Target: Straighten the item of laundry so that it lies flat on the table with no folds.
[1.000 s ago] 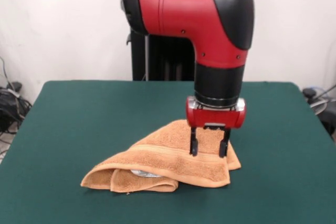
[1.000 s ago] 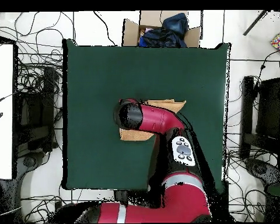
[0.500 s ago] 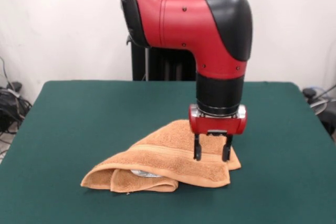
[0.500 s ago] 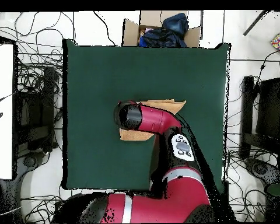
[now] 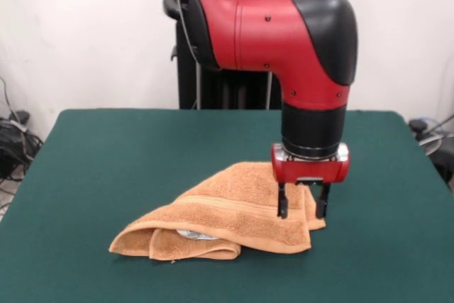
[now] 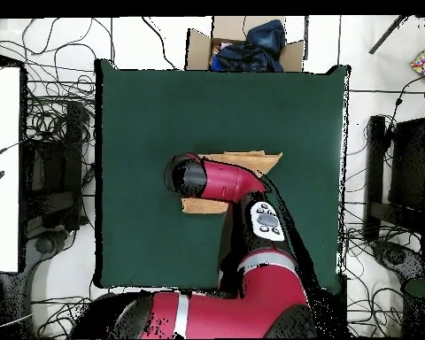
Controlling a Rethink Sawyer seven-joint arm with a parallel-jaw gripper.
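Note:
The orange-tan towel [image 5: 227, 218] lies folded and bunched on the green table [image 5: 106, 161], with a doubled roll at its front left and a woven band across it. My gripper [image 5: 303, 208] hangs open just above the towel's right corner, one finger over the cloth and one near its edge; it holds nothing. In the overhead view the arm [image 6: 218, 179] covers most of the towel [image 6: 251, 160], and the gripper itself is hidden under the arm.
A cardboard box with dark cloth [image 6: 244, 46] stands beyond the table's far edge in the overhead view. Cables lie on the floor on both sides. The robot's pedestal [image 5: 220, 79] stands behind the table.
My gripper has moved to the right in the front view, from over the towel's middle right to its right corner. It stays open. The towel has not moved.

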